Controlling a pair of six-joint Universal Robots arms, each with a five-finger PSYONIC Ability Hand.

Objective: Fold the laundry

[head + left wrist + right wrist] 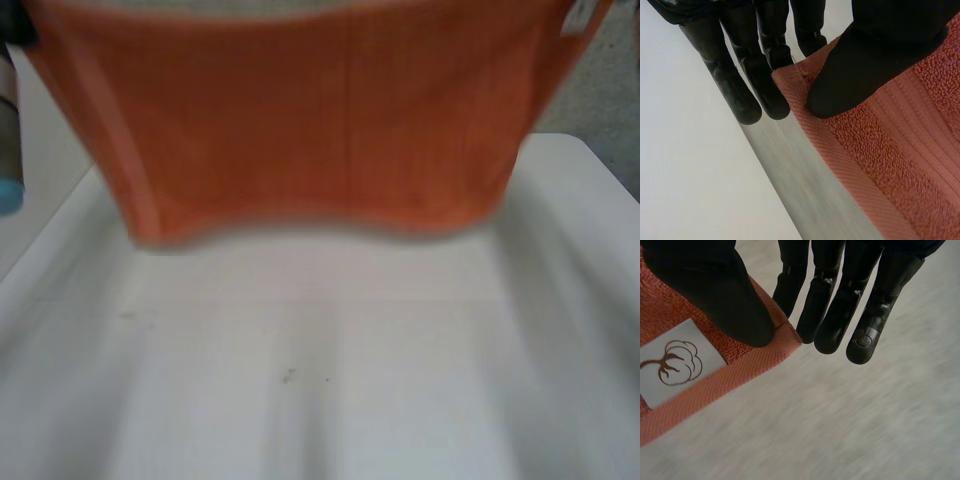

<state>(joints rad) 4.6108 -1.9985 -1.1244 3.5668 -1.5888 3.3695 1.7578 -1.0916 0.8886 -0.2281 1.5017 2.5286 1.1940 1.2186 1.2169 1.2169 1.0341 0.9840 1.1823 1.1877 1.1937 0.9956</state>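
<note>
Towel (pixel 320 130) hangs over table (pixel 320 380), left hand (pixel 865 65) and right hand (pixel 715 290) each pinching a corner

bg: white table (pixel 330 380) | grey floor (pixel 612 95) past table, rt side

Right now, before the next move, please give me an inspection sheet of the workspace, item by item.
Surface: white table, bare in front of the cloth.
Job's things: one orange towel, held up and spread wide, with its lower edge hanging over the table. It has a white label with a cotton-plant drawing by one corner.
Clutter: only a few small dark specks on the table.
Hands: the left hand pinches one top corner of the towel between thumb and fingers. The right hand pinches the label corner the same way.
Cables: nothing seen.
Surroundings: the left arm is beside the towel, and there is grey floor beyond the table.
</note>
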